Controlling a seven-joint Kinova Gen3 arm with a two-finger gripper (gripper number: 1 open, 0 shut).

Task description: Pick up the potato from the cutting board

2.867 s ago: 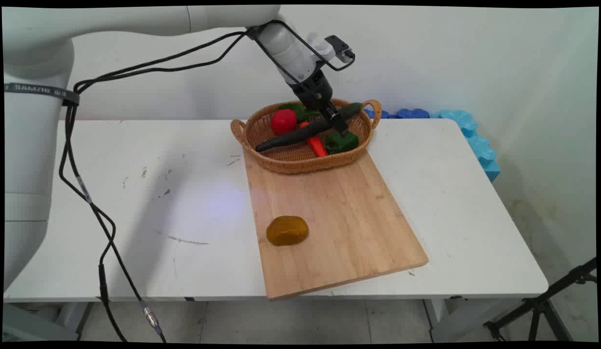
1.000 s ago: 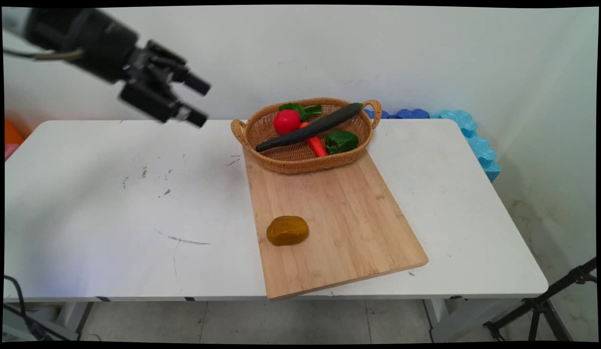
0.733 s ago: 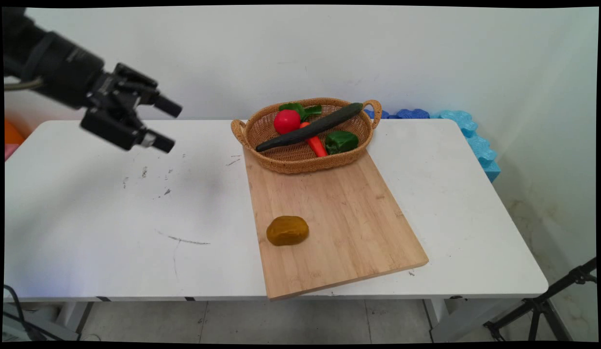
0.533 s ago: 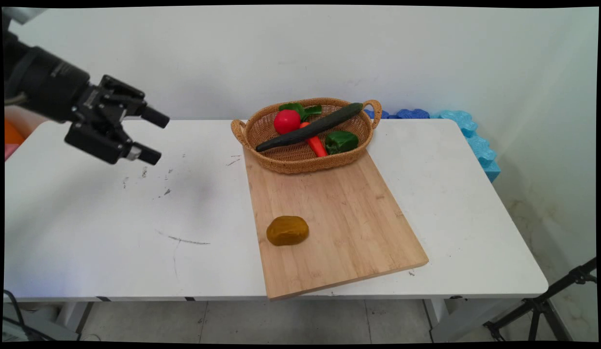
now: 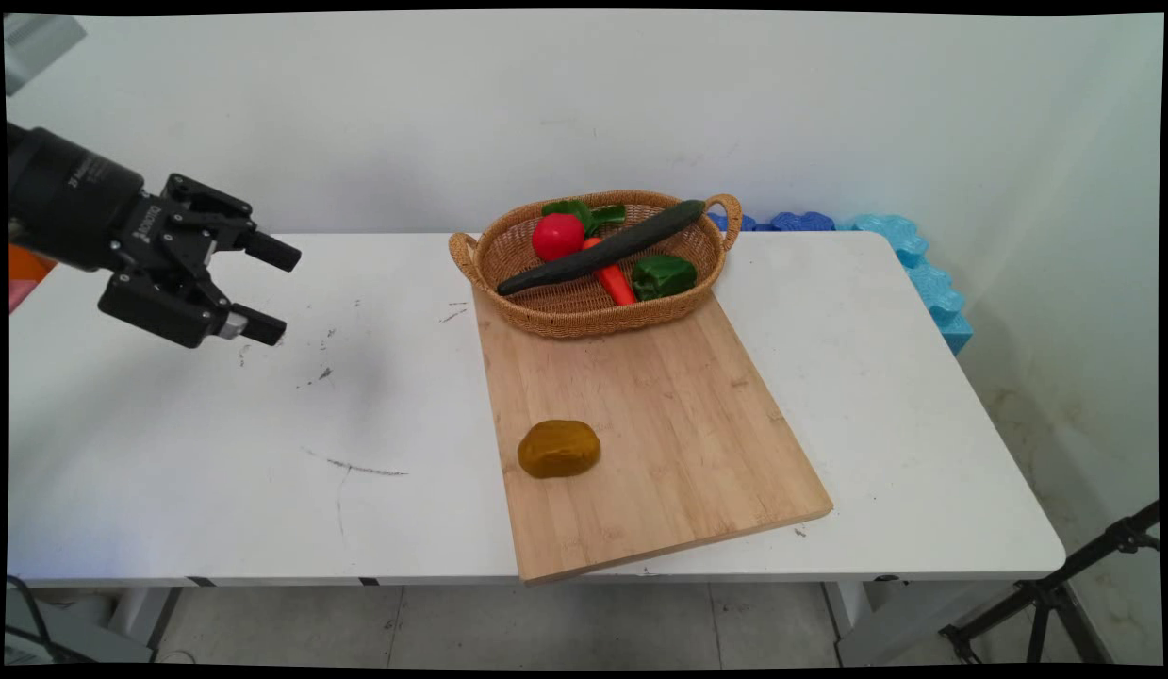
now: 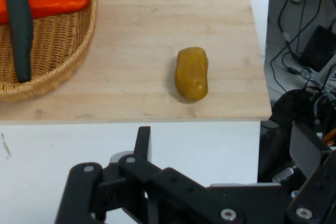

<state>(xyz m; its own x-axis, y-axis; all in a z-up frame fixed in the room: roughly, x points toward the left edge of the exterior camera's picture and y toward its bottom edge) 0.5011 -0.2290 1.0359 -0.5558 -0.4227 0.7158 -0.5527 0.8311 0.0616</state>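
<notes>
My black gripper [image 5: 274, 290] hangs open and empty above the left part of the white table [image 5: 169, 453], pointing right toward the board. A brown potato [image 5: 558, 448] lies on the near left part of the wooden cutting board [image 5: 659, 415]. In the hand view the potato [image 6: 191, 73] lies beyond one finger [image 6: 142, 141], on the board [image 6: 157, 35]. The wicker basket [image 5: 546, 321] at the board's far end holds a long dark cucumber [image 5: 602, 248], a red tomato [image 5: 554, 236], a carrot [image 5: 614, 280] and a green pepper [image 5: 664, 275].
Blue foam pieces [image 5: 913, 264] lie behind the table's far right corner. A black tripod leg [image 5: 1064, 585] stands on the floor at lower right. Cables and equipment [image 6: 304, 51] are on the floor past the board's edge in the hand view.
The gripper left the cucumber in the basket, swung far to the left, and over the last second sank lower and further left. The vegetables and potato have not moved.
</notes>
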